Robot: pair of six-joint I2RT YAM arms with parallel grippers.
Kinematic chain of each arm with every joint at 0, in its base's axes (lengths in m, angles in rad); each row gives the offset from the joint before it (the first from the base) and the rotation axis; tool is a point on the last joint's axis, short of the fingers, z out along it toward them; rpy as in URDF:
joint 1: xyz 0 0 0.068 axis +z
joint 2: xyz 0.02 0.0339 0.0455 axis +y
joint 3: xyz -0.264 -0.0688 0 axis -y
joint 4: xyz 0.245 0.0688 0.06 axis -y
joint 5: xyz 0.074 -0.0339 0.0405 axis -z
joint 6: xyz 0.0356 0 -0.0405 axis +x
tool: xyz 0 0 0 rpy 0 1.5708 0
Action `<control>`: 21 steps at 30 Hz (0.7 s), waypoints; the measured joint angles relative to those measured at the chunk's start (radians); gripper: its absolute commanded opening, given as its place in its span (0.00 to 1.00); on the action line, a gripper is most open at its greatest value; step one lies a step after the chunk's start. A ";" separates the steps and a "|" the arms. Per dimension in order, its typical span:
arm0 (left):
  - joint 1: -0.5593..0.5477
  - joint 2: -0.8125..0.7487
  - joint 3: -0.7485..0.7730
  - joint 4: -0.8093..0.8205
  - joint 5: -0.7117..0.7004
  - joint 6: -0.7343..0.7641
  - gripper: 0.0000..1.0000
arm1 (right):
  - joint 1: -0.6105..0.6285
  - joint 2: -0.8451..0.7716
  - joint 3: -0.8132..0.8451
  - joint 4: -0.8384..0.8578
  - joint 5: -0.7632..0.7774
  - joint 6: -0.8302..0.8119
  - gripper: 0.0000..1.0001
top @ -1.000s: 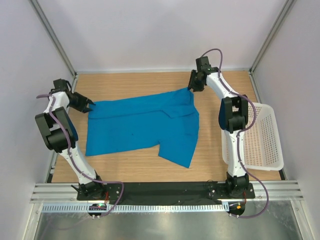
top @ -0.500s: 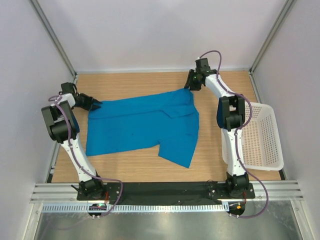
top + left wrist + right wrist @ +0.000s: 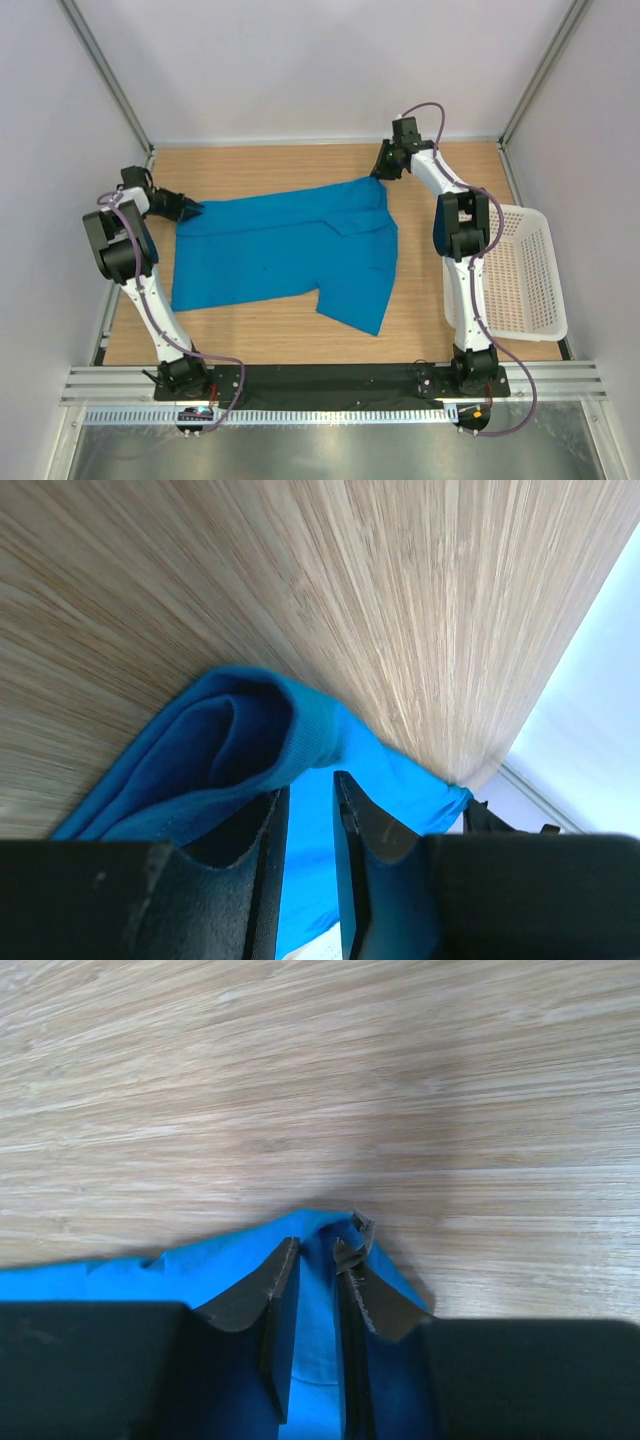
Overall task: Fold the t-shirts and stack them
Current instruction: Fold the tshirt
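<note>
Left tool [image 3: 308,792]: jaws drawn close together at a rolled fold of the t-shirt [image 3: 280,250]; blue cloth fills the narrow gap between the fingers. Right tool [image 3: 320,1255]: jaws likewise nearly together, closing on a pointed corner of the same cloth, low against the tabletop [image 3: 260,165].

Location of the workpiece: the t-shirt lies spread, mostly flat, across the middle of the top view, with one sleeve reaching toward the lower centre of the frame. The left tool is at its edge at centre left of the frame. The right tool is closing on its corner at upper centre right. A white basket [image 3: 520,270] stands at the right edge of the frame, apart from the cloth.

Task status (judgement): no fold is complete and no folded shirt is seen anywhere; only one shirt is visible. The two-point approach suggests the first fold is about to start. All folding and stacking remain.

View comparison: the top view gives the shirt's full outline, both arms and the basket, but the jaws are too small there to read. The wrist views show the jaws and the cloth between them, not the rest of the garment. Only the left wrist view shows the doubled, rolled edge at the jaws
</note>
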 measured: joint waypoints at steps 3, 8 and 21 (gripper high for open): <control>0.007 0.001 0.000 0.000 0.001 -0.001 0.25 | -0.005 0.011 0.000 0.006 0.002 0.009 0.13; 0.014 0.007 0.003 -0.002 0.007 -0.004 0.24 | -0.011 0.028 0.000 0.011 0.011 0.021 0.01; 0.017 0.023 0.029 -0.006 0.029 -0.007 0.39 | -0.013 0.019 -0.018 0.019 0.162 0.082 0.13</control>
